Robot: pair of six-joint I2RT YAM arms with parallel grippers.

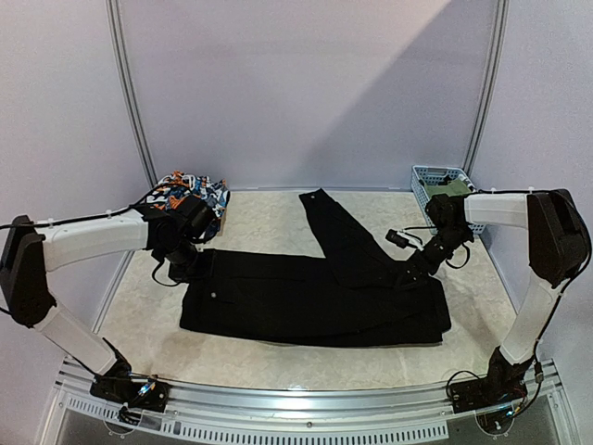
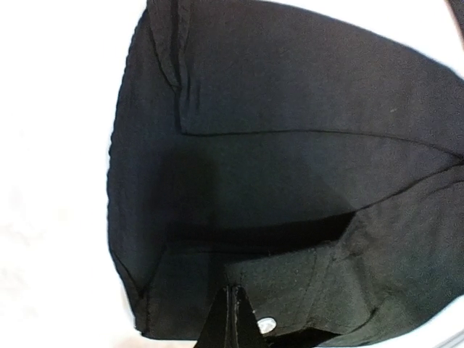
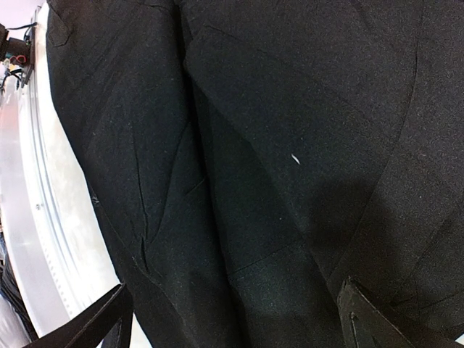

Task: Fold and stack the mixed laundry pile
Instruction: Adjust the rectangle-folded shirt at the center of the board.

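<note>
A black long-sleeved garment lies folded across the table, with one sleeve reaching diagonally toward the back. My left gripper (image 1: 188,264) is at its left end. In the left wrist view the left gripper (image 2: 236,304) is shut on the edge of the lifted flap (image 2: 304,290), beside a silver button (image 2: 267,325). My right gripper (image 1: 414,269) hovers low over the right part of the garment. In the right wrist view the right gripper (image 3: 235,290) is open, its fingers (image 3: 109,319) spread wide over the black cloth (image 3: 275,145) with nothing between them.
A heap of orange-blue-white printed garments (image 1: 190,195) lies at the back left, just behind the left arm. A light-blue lattice basket (image 1: 434,178) stands at the back right with an olive-green piece (image 1: 454,190) in it. The table's metal front rail (image 1: 306,399) runs below the black garment.
</note>
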